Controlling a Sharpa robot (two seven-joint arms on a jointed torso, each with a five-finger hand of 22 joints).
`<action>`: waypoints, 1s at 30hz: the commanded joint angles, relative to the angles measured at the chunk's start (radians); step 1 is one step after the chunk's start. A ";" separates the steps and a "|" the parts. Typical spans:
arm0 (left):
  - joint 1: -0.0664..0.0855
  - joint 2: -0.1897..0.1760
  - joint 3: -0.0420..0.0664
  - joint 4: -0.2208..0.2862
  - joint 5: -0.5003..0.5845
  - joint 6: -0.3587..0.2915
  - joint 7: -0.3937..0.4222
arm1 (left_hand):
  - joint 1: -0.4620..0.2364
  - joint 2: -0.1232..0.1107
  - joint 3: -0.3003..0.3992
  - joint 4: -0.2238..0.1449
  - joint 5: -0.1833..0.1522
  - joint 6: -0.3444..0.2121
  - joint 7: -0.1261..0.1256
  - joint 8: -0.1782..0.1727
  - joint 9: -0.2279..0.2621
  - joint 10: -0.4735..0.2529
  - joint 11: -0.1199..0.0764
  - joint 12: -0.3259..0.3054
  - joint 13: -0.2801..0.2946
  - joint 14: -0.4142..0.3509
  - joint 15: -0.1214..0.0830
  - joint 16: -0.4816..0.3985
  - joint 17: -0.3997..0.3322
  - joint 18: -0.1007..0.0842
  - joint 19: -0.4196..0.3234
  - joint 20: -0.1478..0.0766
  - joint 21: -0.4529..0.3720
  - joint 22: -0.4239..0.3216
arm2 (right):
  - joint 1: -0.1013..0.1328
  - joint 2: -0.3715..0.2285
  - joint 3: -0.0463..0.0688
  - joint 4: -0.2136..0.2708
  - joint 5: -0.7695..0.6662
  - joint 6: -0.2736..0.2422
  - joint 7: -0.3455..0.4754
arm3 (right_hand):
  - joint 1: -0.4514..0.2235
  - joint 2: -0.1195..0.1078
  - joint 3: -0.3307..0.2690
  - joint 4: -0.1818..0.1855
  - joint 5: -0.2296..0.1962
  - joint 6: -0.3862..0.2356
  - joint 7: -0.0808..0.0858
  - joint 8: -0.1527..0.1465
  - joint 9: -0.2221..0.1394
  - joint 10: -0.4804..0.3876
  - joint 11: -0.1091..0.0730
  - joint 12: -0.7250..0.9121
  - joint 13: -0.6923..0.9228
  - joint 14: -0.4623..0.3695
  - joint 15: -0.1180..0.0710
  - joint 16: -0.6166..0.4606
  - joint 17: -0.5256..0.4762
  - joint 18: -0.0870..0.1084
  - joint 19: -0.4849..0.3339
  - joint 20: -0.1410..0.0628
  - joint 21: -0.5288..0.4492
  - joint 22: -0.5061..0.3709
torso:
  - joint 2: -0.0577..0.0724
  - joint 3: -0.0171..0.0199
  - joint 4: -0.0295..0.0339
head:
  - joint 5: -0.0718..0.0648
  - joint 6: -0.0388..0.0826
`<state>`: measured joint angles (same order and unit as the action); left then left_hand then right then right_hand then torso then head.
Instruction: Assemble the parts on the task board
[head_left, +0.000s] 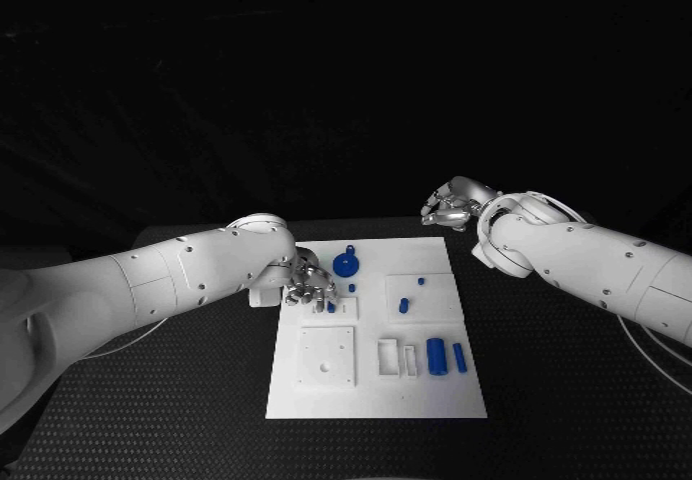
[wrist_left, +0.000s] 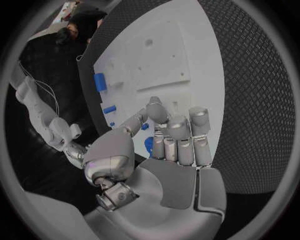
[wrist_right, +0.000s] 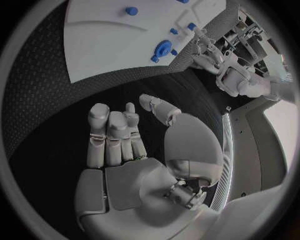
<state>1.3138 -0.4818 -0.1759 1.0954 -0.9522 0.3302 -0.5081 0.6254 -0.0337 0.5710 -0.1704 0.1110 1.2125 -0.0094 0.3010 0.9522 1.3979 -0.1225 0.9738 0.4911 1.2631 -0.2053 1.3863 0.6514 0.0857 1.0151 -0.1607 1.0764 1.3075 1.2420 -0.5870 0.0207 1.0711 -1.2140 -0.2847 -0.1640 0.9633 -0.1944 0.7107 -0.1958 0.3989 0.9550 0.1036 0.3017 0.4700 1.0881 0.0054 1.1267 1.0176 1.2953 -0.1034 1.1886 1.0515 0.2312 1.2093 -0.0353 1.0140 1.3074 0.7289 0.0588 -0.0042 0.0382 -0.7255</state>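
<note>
The white task board (head_left: 375, 395) lies in the middle of the black table. My left hand (head_left: 306, 280) hovers low over the board's far left part, fingers pointing down. In the left wrist view its thumb and fingertips (wrist_left: 156, 112) close in around a small blue peg (wrist_left: 145, 126); I cannot tell whether they grip it. A round blue knobbed part (head_left: 346, 264) sits just beyond that hand. My right hand (head_left: 450, 210) floats past the board's far edge with fingers loosely curled and nothing in it.
A blue cylinder (head_left: 436, 356) and a blue bar (head_left: 460, 357) lie on the board's near right. Small blue pegs (head_left: 404, 305) stand mid-board. A square white block (head_left: 326, 355) sits near left. Black table (head_left: 577, 400) surrounds the board.
</note>
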 joint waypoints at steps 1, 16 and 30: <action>0.002 -0.008 0.012 0.014 0.018 -0.023 0.007 | 0.002 -0.010 0.000 0.007 -0.006 -0.017 0.004 -0.013 -0.007 0.000 0.007 0.005 -0.002 -0.005 -0.001 -0.001 -0.002 0.006 -0.003 -0.089 -0.006 0.012 | -0.001 0.000 0.000 0.000 -0.003 0.006 0.009 | -0.012 0.001 0.000 -0.007 0.006 0.006 0.015 -0.007 0.002 -0.006 0.000 0.005 -0.001 -0.002 0.002 -0.004 0.001 0.031 -0.001 -0.009 -0.004 0.016 | 0.000 0.0001 -0.0004 | 0.002 0.003; 0.093 -0.073 0.066 0.035 -0.001 -0.088 -0.001 | 0.041 -0.015 0.023 -0.002 -0.008 -0.130 0.050 -0.098 -0.060 -0.058 0.050 -0.058 -0.033 -0.066 0.028 -0.068 -0.031 0.000 -0.048 -0.081 -0.044 0.000 | -0.002 -0.005 0.000 -0.024 0.020 -0.035 0.030 | -0.014 -0.002 0.000 -0.008 0.005 -0.014 0.021 -0.018 -0.003 -0.013 0.006 0.001 -0.003 -0.008 0.006 -0.009 0.000 0.031 -0.006 -0.008 -0.008 0.015 | -0.001 -0.0006 0.0003 | 0.006 0.039; 0.113 -0.075 0.064 -0.084 -0.049 -0.262 0.108 | 0.156 -0.057 0.052 -0.005 0.009 -0.257 0.137 -0.165 -0.132 -0.235 0.147 -0.372 -0.159 -0.226 0.155 -0.385 -0.162 -0.057 -0.207 0.009 -0.261 -0.103 | -0.002 -0.004 0.000 -0.084 0.262 -0.118 0.125 | -0.014 -0.008 0.057 -0.011 -0.051 -0.087 0.077 -0.027 0.012 -0.220 0.077 -0.349 -0.314 -0.321 0.124 -0.407 -0.226 -0.025 -0.376 0.124 -0.374 -0.130 | 0.002 -0.0027 0.0005 | 0.012 0.071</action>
<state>1.4262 -0.5603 -0.1115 1.0141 -0.9757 0.1584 -0.4673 0.7795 -0.0795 0.6208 -0.1787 0.1229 0.9493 0.1248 0.1328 0.8218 1.1704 0.0246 0.6155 0.3367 1.0357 -0.0600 1.0138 0.4935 0.0378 0.8138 -0.0967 0.8229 1.2082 1.2406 -0.5918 0.0206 0.9948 -1.0538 -0.3707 -0.0873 0.9417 -0.2086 0.7594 -0.2066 0.3406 0.8750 0.1833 0.2726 0.4807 0.8769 0.0770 0.8015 0.7270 0.9948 0.0065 0.8049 0.8398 0.2177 0.8590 0.0808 0.6634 1.1874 0.7299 0.0568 -0.0039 0.0520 -0.6601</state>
